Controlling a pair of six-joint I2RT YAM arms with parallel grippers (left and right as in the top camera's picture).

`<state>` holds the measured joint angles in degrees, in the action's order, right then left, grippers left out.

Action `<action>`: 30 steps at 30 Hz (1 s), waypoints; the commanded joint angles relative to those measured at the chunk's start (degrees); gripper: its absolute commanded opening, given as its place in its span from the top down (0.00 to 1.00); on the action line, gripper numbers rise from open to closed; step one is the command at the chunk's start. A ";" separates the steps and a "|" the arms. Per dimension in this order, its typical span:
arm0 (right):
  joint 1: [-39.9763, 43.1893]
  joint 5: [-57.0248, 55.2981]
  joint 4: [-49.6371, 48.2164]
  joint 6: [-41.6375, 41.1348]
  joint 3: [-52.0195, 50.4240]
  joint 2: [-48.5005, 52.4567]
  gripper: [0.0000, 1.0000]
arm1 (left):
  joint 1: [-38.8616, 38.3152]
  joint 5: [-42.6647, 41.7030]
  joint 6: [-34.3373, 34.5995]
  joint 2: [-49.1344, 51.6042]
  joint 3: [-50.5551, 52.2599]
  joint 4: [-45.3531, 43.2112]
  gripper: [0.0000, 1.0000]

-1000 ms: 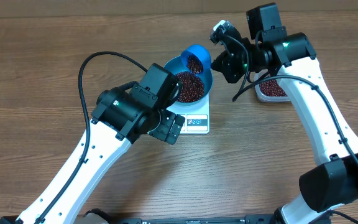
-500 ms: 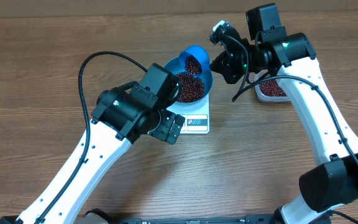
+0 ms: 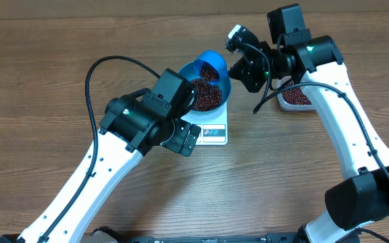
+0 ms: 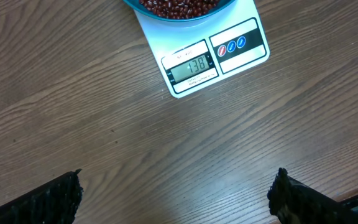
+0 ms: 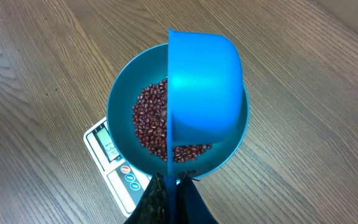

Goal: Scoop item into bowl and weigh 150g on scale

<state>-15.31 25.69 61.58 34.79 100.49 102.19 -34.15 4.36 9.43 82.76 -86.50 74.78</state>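
The red-brown beans [image 5: 151,121] lay in the blue bowl [image 5: 118,106] on the white scale [image 4: 194,65], whose display read 138 in the left wrist view. The right wrist view showed the blue scoop [image 5: 204,87] tipped over the bowl, its handle pinched in the closed right tool [image 5: 173,186]. The left tool [image 4: 176,190] hung spread wide, empty, above the counter [image 4: 104,137].

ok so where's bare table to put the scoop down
Bare table lies left of the bowl and scale, beyond the left arm, and between both arms on the scale's display side. Crowded: around the bowl, and by the tub under the right arm.
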 commanded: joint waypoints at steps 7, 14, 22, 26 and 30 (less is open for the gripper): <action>0.28 1.18 0.07 -3.45 1.75 0.07 0.96 | -0.33 0.52 0.42 0.28 0.09 -0.07 0.01; 0.28 1.16 0.07 -3.43 1.75 0.07 0.96 | -0.33 0.52 0.44 0.28 0.09 -0.07 0.00; 0.28 1.16 0.07 -3.43 1.75 0.07 0.96 | -0.33 0.52 0.42 0.28 0.09 -0.07 0.00; 0.28 1.18 0.11 -2.93 1.75 0.07 0.96 | -0.33 0.52 0.44 0.28 0.09 -0.07 0.00; 0.26 1.53 1.53 1.97 1.75 0.07 0.96 | -0.33 0.52 0.42 0.28 0.09 -0.07 0.01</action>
<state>-15.31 25.80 63.20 33.58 100.49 102.19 -34.15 4.36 9.43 82.76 -86.50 74.78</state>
